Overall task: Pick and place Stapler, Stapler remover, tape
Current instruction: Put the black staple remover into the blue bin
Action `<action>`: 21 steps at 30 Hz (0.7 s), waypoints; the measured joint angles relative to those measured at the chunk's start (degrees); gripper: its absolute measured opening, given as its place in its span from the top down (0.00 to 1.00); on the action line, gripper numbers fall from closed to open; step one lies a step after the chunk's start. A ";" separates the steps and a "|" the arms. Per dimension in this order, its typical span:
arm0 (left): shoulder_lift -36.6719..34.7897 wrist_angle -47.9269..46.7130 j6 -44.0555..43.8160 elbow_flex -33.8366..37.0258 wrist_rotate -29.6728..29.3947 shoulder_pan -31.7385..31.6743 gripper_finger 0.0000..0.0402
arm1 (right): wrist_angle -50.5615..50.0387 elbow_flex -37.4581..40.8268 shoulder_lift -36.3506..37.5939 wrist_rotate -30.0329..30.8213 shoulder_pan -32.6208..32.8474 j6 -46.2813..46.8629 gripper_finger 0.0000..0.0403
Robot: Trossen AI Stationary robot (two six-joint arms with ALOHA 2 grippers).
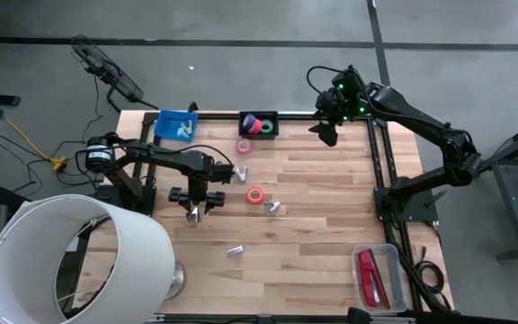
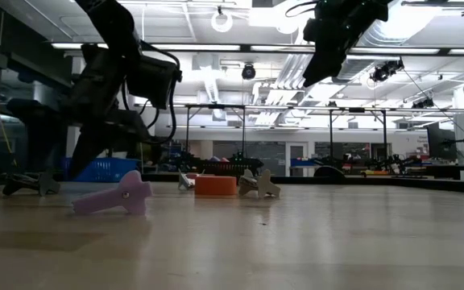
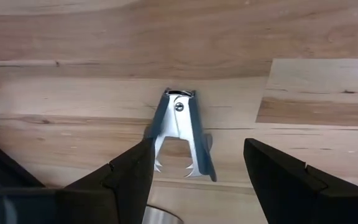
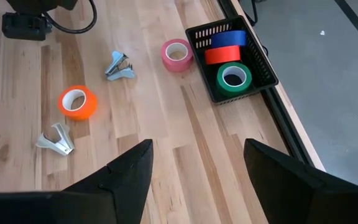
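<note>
On the pale, grained wood table (image 1: 322, 216), the left gripper (image 1: 196, 206) hangs low over a staple remover (image 3: 180, 134), a small claw of silvery-blue metal with a rivet and curved teeth; its dark, wedge-shaped fingers (image 3: 126, 177) are spread either side of the claw and grasp nothing. The right gripper (image 1: 328, 133) sits high near the table's far edge, fingers likewise apart and empty.

Below it, a black mesh basket (image 4: 202, 37) at the far edge holds three tape rolls: blue (image 4: 228, 39), red (image 4: 222, 55) and green (image 4: 234, 77). A pink roll (image 4: 177, 54) lies just beside the basket on the wood, and an orange roll (image 4: 78, 102) lies nearer the middle. Two more metal claws rest loose, one (image 4: 119, 66) near the pink roll, one (image 4: 56, 140) close to the orange. A lilac plastic piece (image 2: 117, 196) lies nearer the front.

The glossy red stapler (image 1: 368, 274) lies in a clear tray (image 1: 394, 266) at the table's front right corner. A blue bin (image 1: 166, 120) stands at the far edge, left of the basket.
</note>
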State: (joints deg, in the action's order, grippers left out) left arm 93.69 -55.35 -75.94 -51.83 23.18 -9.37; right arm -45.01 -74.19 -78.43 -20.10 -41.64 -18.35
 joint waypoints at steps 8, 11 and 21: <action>0.00 -0.22 1.05 -0.02 -3.15 -0.30 0.37 | 0.00 0.00 0.00 -0.02 -0.01 0.00 0.40; 0.00 -0.24 1.77 -0.02 -3.14 -0.94 0.29 | 0.00 0.00 0.00 -0.02 0.01 0.00 0.40; 0.57 -1.62 5.66 -0.07 -0.36 -1.51 0.17 | 0.00 0.00 0.00 -0.02 0.01 0.09 0.40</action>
State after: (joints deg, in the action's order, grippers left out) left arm 94.26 -56.97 -70.29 -51.90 22.82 -10.87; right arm -45.01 -74.19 -78.43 -20.12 -41.63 -18.26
